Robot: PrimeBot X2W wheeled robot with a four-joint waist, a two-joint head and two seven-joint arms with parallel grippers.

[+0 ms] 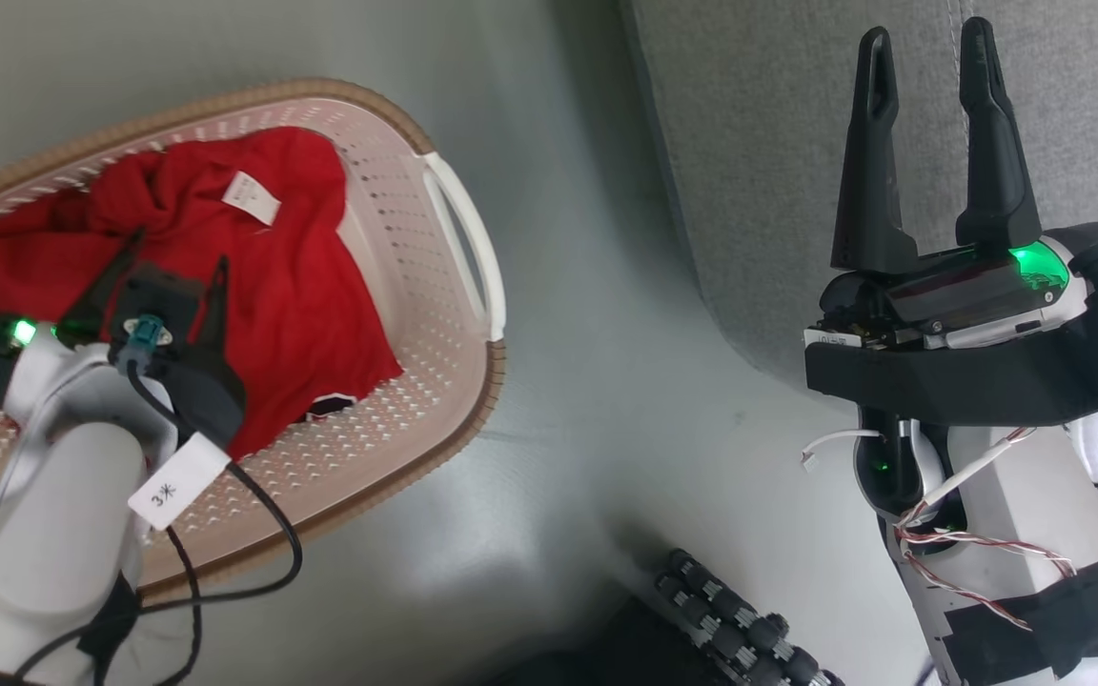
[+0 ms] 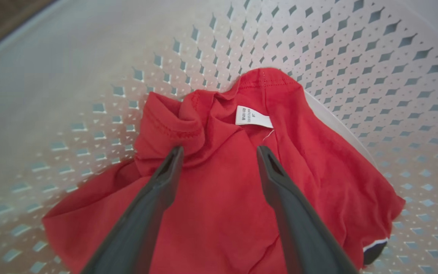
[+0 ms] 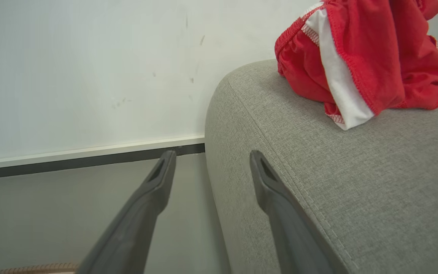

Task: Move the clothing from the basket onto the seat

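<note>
A red shirt with a white neck label lies crumpled in the cream basket. My left gripper is down inside the basket, open, its fingers straddling the shirt's middle. The left wrist view shows the shirt spread between the left gripper's spread fingers, just below the label; whether they touch it I cannot tell. My right gripper stands open and empty at the grey seat. In the right wrist view a red garment with a white stripe rests on the seat, beyond the right gripper.
Grey floor separates the basket from the seat. My base with dark rollers sits at the bottom. A white wall and dark baseboard stand behind the seat's rounded corner. The basket's perforated wall surrounds the shirt.
</note>
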